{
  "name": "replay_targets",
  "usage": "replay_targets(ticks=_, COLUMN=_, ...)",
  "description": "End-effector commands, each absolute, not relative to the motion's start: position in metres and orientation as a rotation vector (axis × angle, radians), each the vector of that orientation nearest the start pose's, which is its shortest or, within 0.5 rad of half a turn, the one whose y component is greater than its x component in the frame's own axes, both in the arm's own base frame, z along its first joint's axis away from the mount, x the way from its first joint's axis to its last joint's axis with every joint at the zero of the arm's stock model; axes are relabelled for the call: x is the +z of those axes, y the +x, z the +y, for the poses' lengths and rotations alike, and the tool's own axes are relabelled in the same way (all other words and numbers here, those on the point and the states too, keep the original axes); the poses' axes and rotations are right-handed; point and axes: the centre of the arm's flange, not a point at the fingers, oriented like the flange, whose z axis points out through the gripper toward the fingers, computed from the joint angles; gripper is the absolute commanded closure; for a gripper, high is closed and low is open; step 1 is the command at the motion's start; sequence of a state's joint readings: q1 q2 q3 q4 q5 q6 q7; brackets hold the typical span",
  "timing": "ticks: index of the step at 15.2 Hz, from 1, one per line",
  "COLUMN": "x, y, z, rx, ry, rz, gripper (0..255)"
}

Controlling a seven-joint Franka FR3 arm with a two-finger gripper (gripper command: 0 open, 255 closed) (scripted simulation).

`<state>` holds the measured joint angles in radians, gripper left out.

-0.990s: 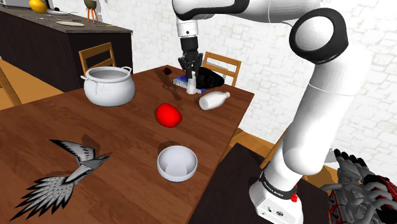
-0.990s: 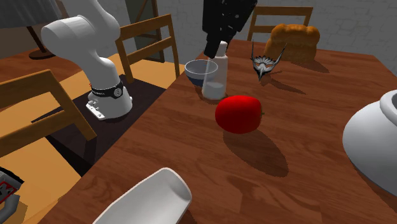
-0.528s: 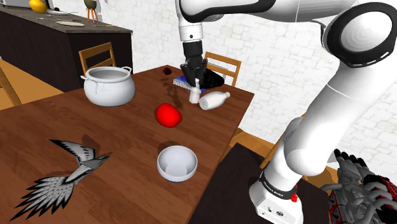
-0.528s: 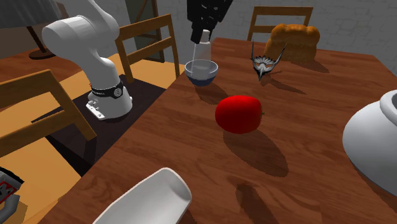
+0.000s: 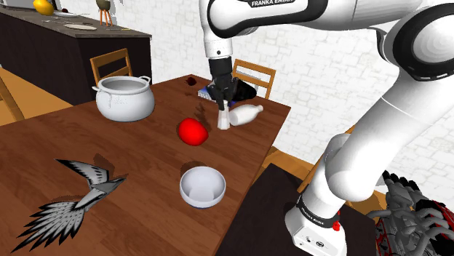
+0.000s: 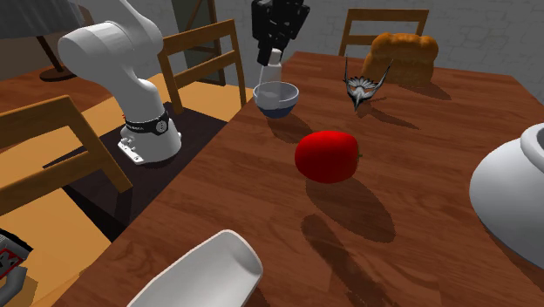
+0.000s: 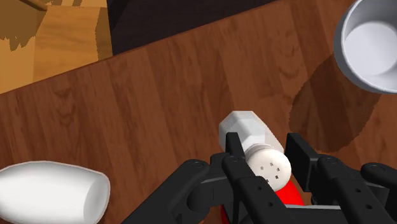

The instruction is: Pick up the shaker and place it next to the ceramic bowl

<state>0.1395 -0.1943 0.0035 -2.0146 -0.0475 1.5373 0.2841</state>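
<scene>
**Hand**: all black, two fingers, hanging from the white arm over the far part of the bench. The fingers pinch the shaker between them, one finger on each side of its cap (the wrist view shows this best).

**Shaker**: pale faceted body, round white cap with small holes. It is held in the air, clear of the wooden top. In the shoulder view it sits between the red apple and the white bottle.

**Bowl**: white inside, bluish at the foot, upright near the bench edge that faces the stand. It is well apart from the shaker, with bare bench between the two.

**Red apple**: rests on the bench, partly under the hand in the wrist view.

**White bottle**: lies on its side near the far edge.

**White pot**: two handles, at the shoulder view's left.

**Bird figure**: grey, wings spread, on the near part of the bench.

**Bread loaf**: at the end of the bench, beside a wooden chair.
</scene>
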Motion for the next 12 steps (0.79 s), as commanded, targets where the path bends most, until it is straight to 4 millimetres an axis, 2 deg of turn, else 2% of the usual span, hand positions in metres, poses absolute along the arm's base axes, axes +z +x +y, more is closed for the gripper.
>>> replay_targets(ticks=1, x=0.506, y=0.463, z=0.062, rx=0.431, ry=-3.212, rz=0.219, gripper=255)
replay_targets(ticks=12, x=0.448, y=0.463, z=0.062, rx=0.431, ry=-3.212, rz=0.219, gripper=255)
